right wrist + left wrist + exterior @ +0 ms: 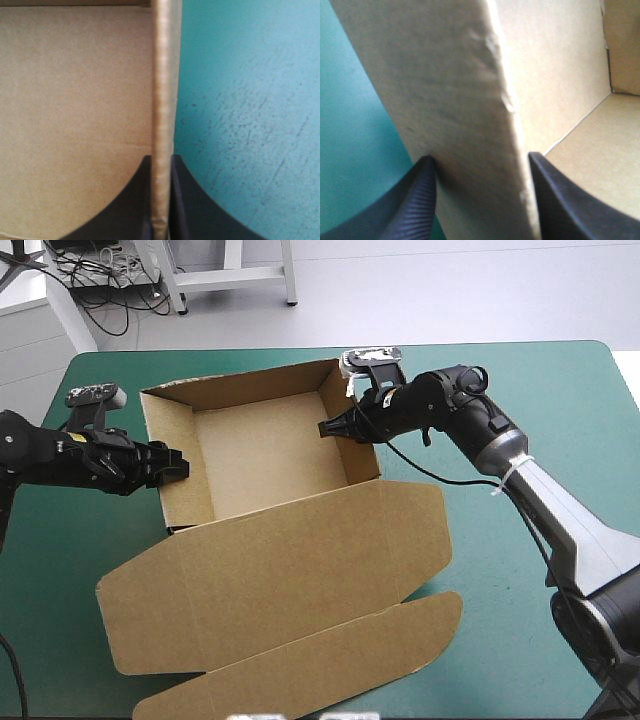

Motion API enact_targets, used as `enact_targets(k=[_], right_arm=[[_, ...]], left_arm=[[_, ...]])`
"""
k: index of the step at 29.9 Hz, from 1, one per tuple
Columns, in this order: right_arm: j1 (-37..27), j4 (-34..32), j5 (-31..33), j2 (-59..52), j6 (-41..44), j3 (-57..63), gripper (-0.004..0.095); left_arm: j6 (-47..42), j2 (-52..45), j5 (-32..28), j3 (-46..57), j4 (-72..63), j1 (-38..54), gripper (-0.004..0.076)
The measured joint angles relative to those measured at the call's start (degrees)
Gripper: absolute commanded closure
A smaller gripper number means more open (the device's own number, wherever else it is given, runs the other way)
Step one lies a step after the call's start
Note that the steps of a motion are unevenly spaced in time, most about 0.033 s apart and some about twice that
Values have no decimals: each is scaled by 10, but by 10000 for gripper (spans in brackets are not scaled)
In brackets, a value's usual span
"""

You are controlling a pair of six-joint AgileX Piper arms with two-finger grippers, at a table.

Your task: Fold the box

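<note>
The box (262,455) stands on the table (560,380) as an open tray, its brown walls raised and its lid (280,575) lying flat on the teal-green cover (60,570), on the near side of both jaws. A long rounded tuck flap (330,660) hangs off the lid's outer edge, farther still from the jaws.

The left jaws straddle the tray's left wall (455,100) from above its top edge. One black finger (417,200) is by the wall's outer face, on the cover side. The other finger (560,200) is by the inner face, and the jaws are still closing on the wall. Ahead of them and to the inner side show the tray's floor (600,165) and a corner of the far wall (626,45).

The right jaws are nearly closed on the tray's right wall (162,90), whose thin edge runs straight ahead from between the two fingertips (192,210). The brown inside of the tray (75,100) lies to one side of these jaws and bare cover to the other. The two jaws face each other across the tray, well apart.
</note>
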Motion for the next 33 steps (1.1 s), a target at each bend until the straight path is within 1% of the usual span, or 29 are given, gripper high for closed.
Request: enact_targets(k=[4,5,10,15,19,22,25,29,33], right_arm=[[2,-1,2,0,10,0,908],[2,-1,3,0,13,0,908],[3,-9,24,1,26,0,908],[3,-48,50,-9,45,0,908],[3,-103,99,-27,67,-1,908],[3,-133,140,-30,84,-1,908],[3,-149,164,-30,92,19,908],[2,-157,159,-30,108,67,909],[2,-157,126,-30,123,129,909]], left_arm=[[-40,1,-17,0,44,-15,718],[-51,1,-22,0,58,-20,733],[-79,8,-40,1,113,-48,734],[-111,26,-48,1,149,-92,734],[-120,60,-51,0,170,-138,734],[-136,94,-59,0,195,-176,734],[-150,128,-61,-8,212,-204,734],[-151,180,-60,-21,213,-217,734],[-151,221,-65,-24,210,-219,734]])
